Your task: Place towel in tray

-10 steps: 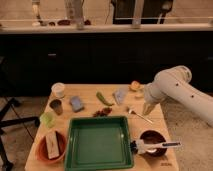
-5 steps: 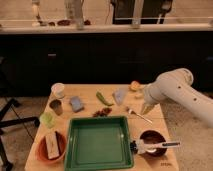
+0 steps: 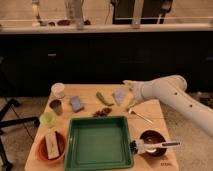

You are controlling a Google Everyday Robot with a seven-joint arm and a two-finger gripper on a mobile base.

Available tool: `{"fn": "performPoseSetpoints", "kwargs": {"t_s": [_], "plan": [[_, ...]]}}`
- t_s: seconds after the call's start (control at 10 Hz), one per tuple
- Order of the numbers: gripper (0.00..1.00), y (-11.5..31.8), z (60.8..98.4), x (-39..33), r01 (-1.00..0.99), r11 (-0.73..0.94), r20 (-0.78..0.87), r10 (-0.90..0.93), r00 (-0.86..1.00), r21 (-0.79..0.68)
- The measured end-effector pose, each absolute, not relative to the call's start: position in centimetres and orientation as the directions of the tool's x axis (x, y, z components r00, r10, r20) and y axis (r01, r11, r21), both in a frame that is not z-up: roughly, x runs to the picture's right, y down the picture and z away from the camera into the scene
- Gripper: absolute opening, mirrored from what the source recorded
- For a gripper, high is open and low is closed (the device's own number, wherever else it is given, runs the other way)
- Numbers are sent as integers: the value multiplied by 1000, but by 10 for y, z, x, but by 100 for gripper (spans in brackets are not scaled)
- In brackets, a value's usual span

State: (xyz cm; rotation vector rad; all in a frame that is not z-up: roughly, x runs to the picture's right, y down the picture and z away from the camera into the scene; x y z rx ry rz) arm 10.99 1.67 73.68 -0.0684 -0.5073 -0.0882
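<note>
**Gripper meeting the towel beyond the tray**

The wooden tabletop [image 3: 82,114] is carrying everything. The white arm [image 3: 172,95] is reaching in from 3 o'clock. The green tray [image 3: 98,119] is sitting at the tabletop's 6 o'clock edge, and an orange bowl [image 3: 42,150] is resting just beside it at 9 o'clock. The towel [image 3: 120,95] is lying on the tabletop at 1 o'clock from the tray, outside it. The gripper [image 3: 130,88] is hanging at the towel's 2 o'clock corner; it is open, not clasping the cloth.
</note>
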Motion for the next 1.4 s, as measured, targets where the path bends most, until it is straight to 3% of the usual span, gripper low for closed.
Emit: {"fn": "performPoseSetpoints", "kwargs": {"t_s": [0.7, 1.4], "plan": [[80, -20, 782, 72, 170, 981, 506, -99, 857, -95], [80, -10, 834, 37, 210, 961, 516, -91, 852, -177]]}}
